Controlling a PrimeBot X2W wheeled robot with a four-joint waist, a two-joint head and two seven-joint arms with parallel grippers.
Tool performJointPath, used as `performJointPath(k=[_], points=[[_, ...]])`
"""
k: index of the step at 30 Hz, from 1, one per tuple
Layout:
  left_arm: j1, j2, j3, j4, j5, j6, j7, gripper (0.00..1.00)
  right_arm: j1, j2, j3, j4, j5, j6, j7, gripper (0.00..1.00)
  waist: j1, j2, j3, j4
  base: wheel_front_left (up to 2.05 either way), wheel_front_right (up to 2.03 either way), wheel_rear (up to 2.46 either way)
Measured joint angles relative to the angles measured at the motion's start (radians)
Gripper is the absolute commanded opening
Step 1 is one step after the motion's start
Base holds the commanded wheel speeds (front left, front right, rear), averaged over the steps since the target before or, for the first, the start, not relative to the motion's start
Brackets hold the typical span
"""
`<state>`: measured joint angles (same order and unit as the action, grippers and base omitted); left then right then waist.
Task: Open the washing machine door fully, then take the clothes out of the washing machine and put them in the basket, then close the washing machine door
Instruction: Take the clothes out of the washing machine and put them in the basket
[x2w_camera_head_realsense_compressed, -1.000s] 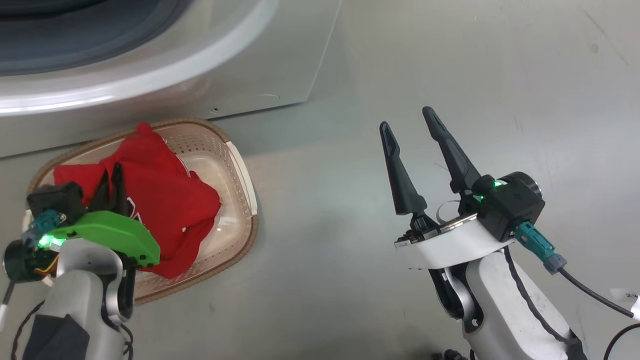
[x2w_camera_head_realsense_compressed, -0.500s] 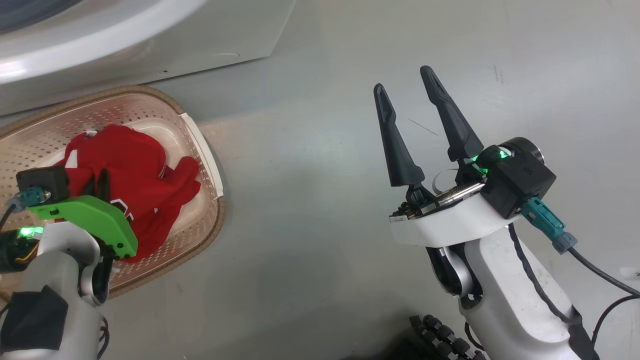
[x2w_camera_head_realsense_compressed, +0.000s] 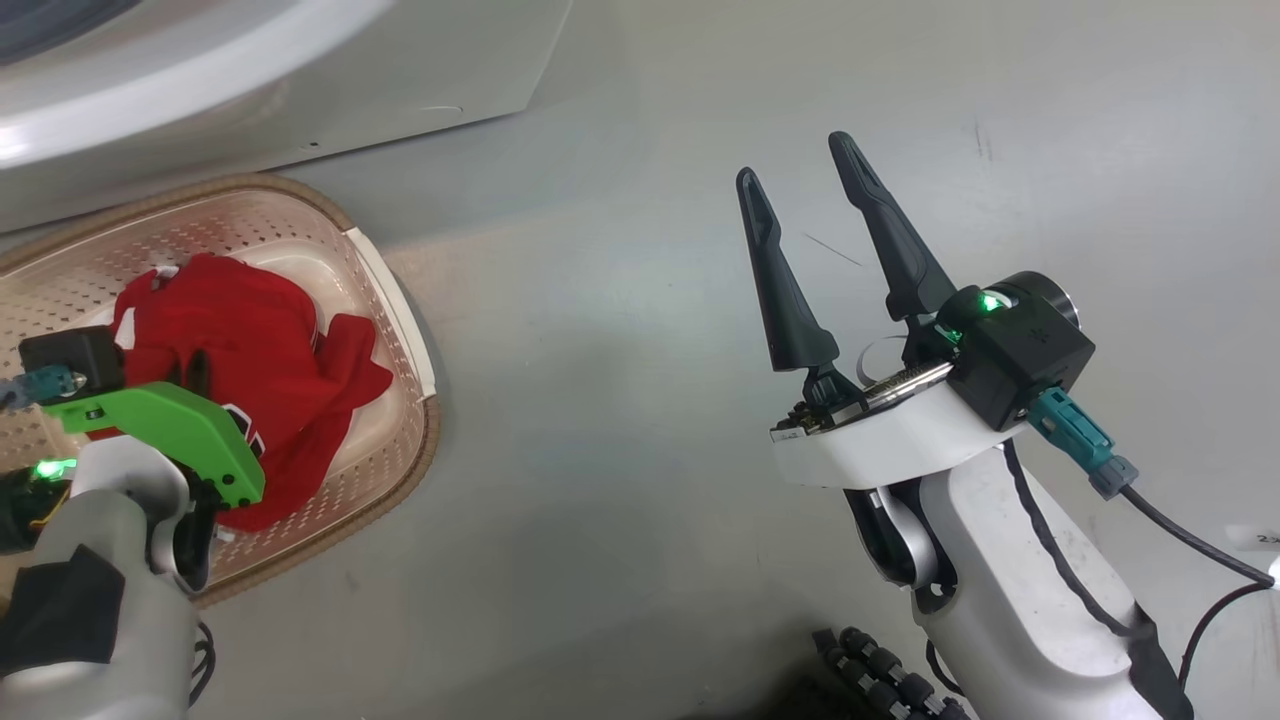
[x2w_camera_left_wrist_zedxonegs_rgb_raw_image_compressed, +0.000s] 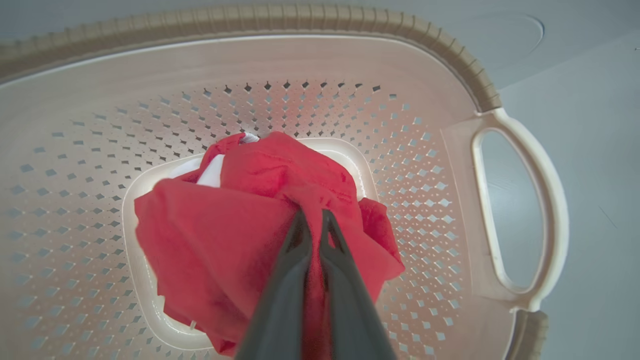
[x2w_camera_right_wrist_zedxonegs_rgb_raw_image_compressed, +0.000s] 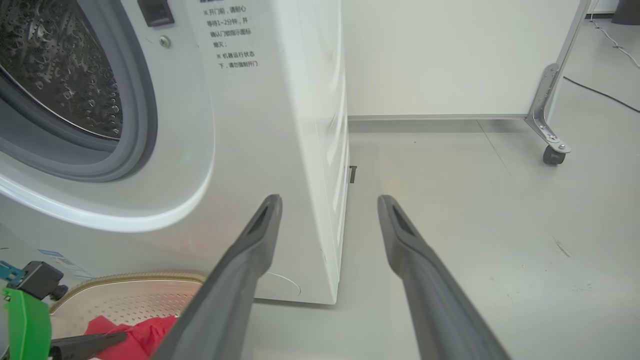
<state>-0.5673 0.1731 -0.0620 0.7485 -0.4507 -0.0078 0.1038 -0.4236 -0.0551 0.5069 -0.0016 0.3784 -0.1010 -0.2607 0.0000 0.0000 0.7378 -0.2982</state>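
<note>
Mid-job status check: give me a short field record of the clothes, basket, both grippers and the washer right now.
clothes: bright red fabric garment with white trim, bunched inside the basket
basket: cream perforated plastic basket with brown woven-look rim, on the grey floor beside the machine
left gripper: shut, pinching a fold of the red garment
right gripper: open, empty, over bare floor right of the basket
washer: white front-loading washing machine, opening uncovered; visible part of the steel drum holds no clothes
likely next: release the garment
</note>
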Motion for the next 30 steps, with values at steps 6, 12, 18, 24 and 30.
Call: performJointPath(k=[6, 12, 18, 24, 30], points=[[-0.007, -0.003, -0.03, 0.059, 0.013, -0.023, -0.036, 1.0, 0.0, 0.0, -0.002, 0.018, 0.0, -0.005, 0.0, 1.0, 0.0, 0.0, -0.025, 0.005, 0.0, 0.0, 0.0], [-0.006, -0.007, -0.046, 0.09, 0.043, -0.038, -0.119, 1.0, 0.0, 0.0, -0.006, 0.043, -0.005, -0.005, 0.0, 1.0, 0.0, 0.0, -0.064, 0.013, 0.0, 0.0, 0.0], [-0.006, -0.032, -0.055, 0.101, 0.046, -0.053, -0.206, 1.0, 0.005, 0.0, -0.027, 0.073, -0.019, -0.007, 0.0, 1.0, 0.0, 0.0, -0.115, 0.027, 0.0, 0.0, 0.0], [-0.006, -0.058, -0.088, 0.086, 0.073, -0.069, -0.301, 1.0, 0.032, -0.001, -0.052, 0.104, -0.035, -0.007, 0.0, 1.0, 0.0, 0.0, -0.173, 0.049, 0.0, 0.0, 0.0], [0.013, -0.093, -0.102, 0.069, 0.075, -0.074, -0.342, 1.0, 0.068, 0.0, -0.069, 0.131, -0.047, -0.007, 0.0, 1.0, 0.0, 0.0, -0.238, 0.079, 0.0, 0.0, 0.0]])
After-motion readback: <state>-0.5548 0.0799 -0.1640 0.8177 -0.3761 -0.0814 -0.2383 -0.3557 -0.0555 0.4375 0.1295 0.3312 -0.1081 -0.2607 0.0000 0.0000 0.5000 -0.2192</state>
